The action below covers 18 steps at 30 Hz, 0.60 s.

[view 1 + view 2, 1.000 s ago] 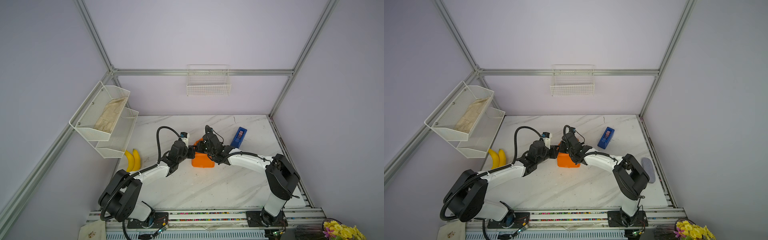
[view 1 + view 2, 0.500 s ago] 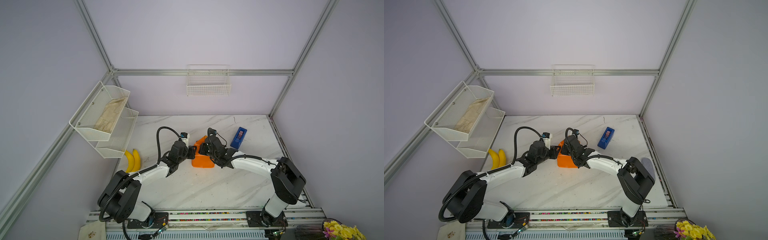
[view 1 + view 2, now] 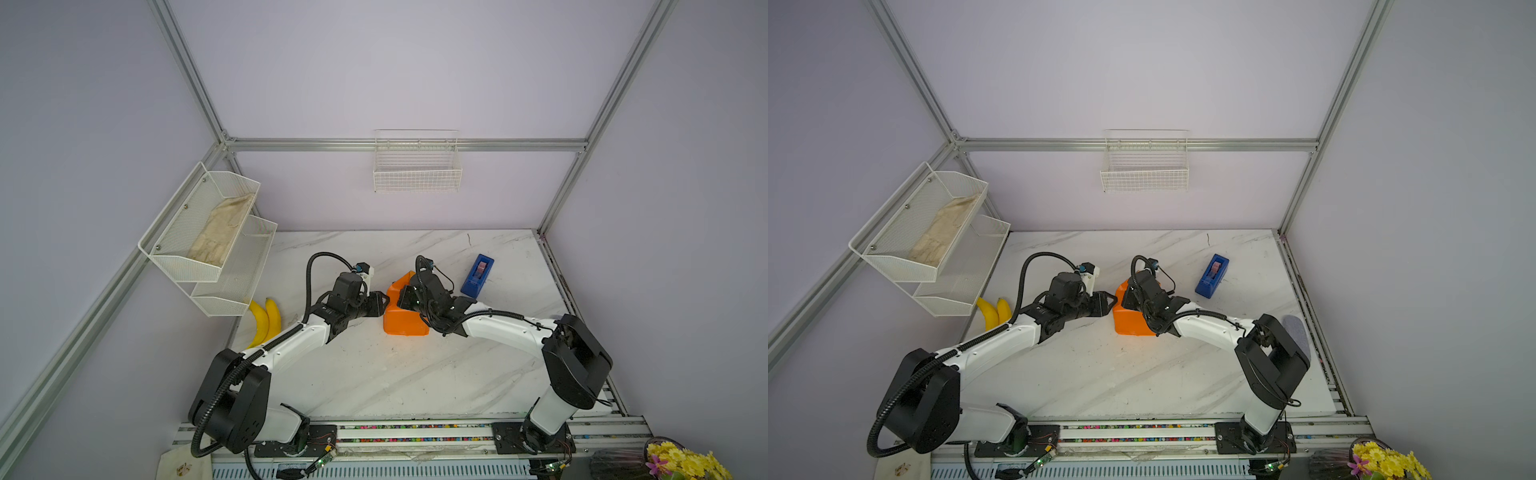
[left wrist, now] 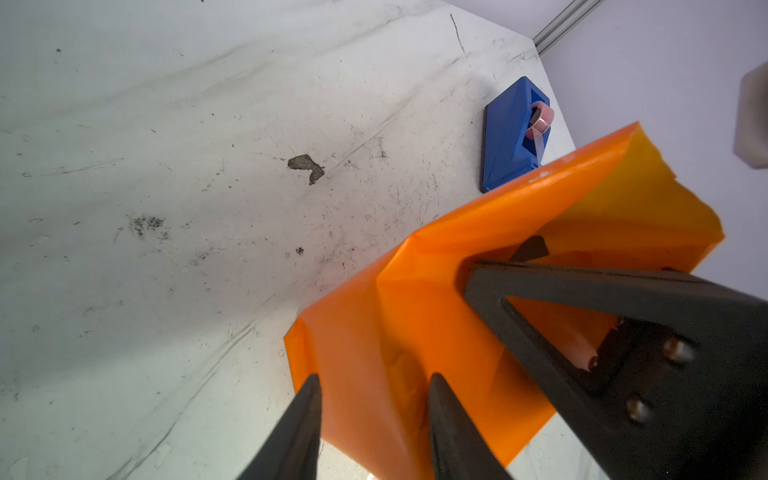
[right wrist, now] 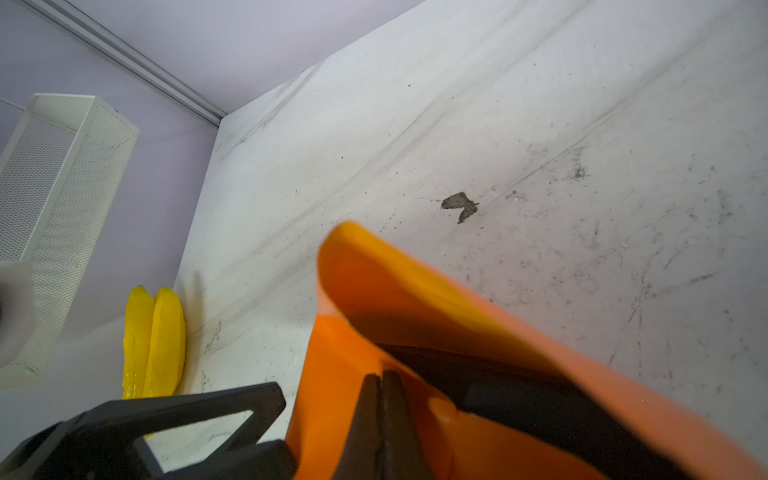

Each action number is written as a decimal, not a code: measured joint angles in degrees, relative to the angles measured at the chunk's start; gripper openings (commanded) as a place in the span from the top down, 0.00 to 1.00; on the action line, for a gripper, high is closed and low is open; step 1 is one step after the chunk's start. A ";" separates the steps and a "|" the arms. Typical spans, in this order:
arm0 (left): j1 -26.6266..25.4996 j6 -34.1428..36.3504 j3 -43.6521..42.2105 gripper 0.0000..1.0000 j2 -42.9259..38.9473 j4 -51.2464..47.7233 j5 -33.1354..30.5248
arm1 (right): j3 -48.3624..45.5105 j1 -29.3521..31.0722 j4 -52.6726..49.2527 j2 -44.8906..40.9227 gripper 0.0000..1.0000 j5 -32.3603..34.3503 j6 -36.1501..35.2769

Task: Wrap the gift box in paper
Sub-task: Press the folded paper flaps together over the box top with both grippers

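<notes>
- Black fingers of the left gripper (image 4: 374, 380) stand parted and released. Their tips are just at an edge of the thin orange-yellow paper sheet (image 4: 415, 316), with nothing pinched.
- Right gripper (image 5: 379, 378) is clenched tip to tip against the paper; whether a fold is caught there I cannot tell.
- Small near-black matte gift box (image 5: 498, 386) sits under the paper, between the two grippers (right one over it, left one just beside).
- In both top views the bundle's long axis runs near to far, and a loose flap stands up at the far end. It rises straight ahead of the right fingertips, so that arm looks better placed to fold it down.
- Only the right wrist view shows the box; a top view gives only paper (image 3: 405, 322).
- Farther out, a narrow bright blue plastic tape dispenser (image 3: 477, 275) lies on the white marble table (image 3: 374, 374).
</notes>
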 measured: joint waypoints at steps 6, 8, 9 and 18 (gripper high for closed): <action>2.45 -0.90 2.29 0.60 4.85 2.08 8.39 | -0.02 0.00 0.00 0.00 1.00 -0.13 0.00; 2.78 -1.44 3.04 0.62 6.03 2.58 9.88 | -0.11 0.00 0.13 0.00 1.00 -0.13 0.00; 2.89 -1.60 3.43 0.63 6.58 2.78 10.40 | -0.20 0.00 0.26 0.00 1.00 -0.15 0.00; 4.74 -4.42 4.79 0.72 8.39 3.80 11.87 | -0.39 0.00 0.74 0.00 1.00 -0.20 -0.02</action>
